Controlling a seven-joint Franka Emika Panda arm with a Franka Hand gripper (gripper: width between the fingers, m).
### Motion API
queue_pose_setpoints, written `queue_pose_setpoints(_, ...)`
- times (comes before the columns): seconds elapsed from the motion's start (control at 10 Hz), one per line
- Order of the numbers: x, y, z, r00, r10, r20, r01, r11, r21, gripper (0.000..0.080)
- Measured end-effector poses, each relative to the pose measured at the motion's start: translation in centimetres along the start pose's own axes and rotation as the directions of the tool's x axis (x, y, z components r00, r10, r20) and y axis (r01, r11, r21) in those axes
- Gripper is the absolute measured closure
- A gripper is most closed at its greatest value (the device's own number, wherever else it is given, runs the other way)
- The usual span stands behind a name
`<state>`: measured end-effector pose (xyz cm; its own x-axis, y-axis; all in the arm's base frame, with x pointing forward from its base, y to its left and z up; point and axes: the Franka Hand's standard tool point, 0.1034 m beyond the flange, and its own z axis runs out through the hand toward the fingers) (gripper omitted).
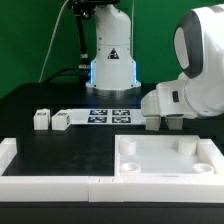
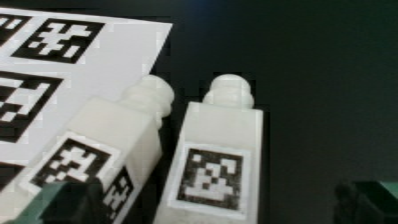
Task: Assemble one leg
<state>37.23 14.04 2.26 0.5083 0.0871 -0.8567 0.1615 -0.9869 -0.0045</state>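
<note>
We see the gripper (image 2: 217, 203) spread wide, fingertips (image 2: 370, 196) down near the black table (image 2: 329, 70), clasping nothing. Between the jaws lies the leg (image 2: 217, 140), flat on its side, marker tag facing the wrist camera. Its long axis runs crosswise to the line between the fingertips, rounded peg end pointing away from the gripper. A second leg (image 2: 98, 145) lies just beside it, nearly parallel, at the marker board (image 2: 80, 60) edge. In the exterior view the hand hides most of both. A third leg (image 1: 41, 120) and a fourth leg (image 1: 62, 121) sit off the board's end on the exterior view's left.
</note>
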Motion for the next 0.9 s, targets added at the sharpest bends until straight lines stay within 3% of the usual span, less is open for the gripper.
queue_pose_setpoints(0.7, -0.09, 0.04, 0.26, 1.000, 0.001, 0.008, -0.001, 1.000, -0.002, 0.0151)
queue_pose_setpoints(0.9, -0.10, -0.45, 0.34, 1.000, 0.000, 0.007, 0.000, 1.000, -0.011, 0.0151)
